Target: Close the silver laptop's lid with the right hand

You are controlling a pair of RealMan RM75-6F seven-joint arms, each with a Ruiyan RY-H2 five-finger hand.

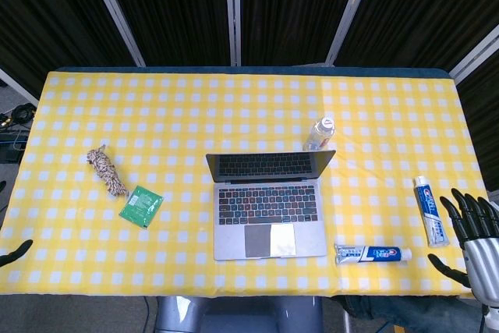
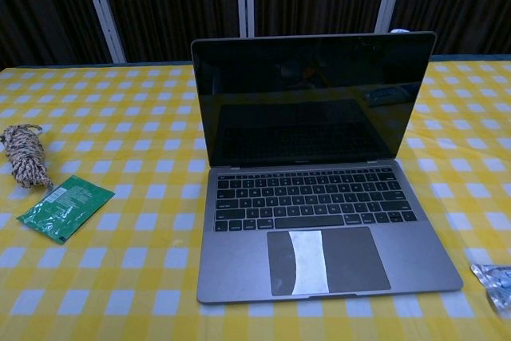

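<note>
Nearest, at the table's (image 1: 78, 83) front right corner: right hand (image 1: 474, 241), dark fingers (image 1: 454, 217) spread wide and pointing up, holding nothing — judged to be waiting raised and clear of the clutter until a reach begins. Cut off by the frame's edge and bottom, so wrist and arm barely show; absent from the chest view altogether.

Just left of those fingers: one toothpaste tube (image 1: 431, 210), lying front to back on the cloth; further left and nearer the front edge, a second tube (image 1: 373, 254) lying crosswise — only its crumpled tail caught at the chest view's lower right corner.

Well left of the fingers, mid-table: laptop (image 1: 268, 204), lid (image 2: 311, 100) raised about upright, screen dark, keyboard facing the robot. Probably set square to the front edge so a push from behind the lid folds it down. Bright strip across the trackpad — glare or tape, cannot tell.

Beyond the lid, up and left of the fingers: bottle (image 1: 319, 134), hidden behind the screen in the chest view.

Far across: green packet (image 1: 141, 206), then rope bundle (image 1: 107, 171).

At the left edge, left hand (image 1: 14, 253) — only a dark tip or two visible; open or closed, cannot tell.
</note>
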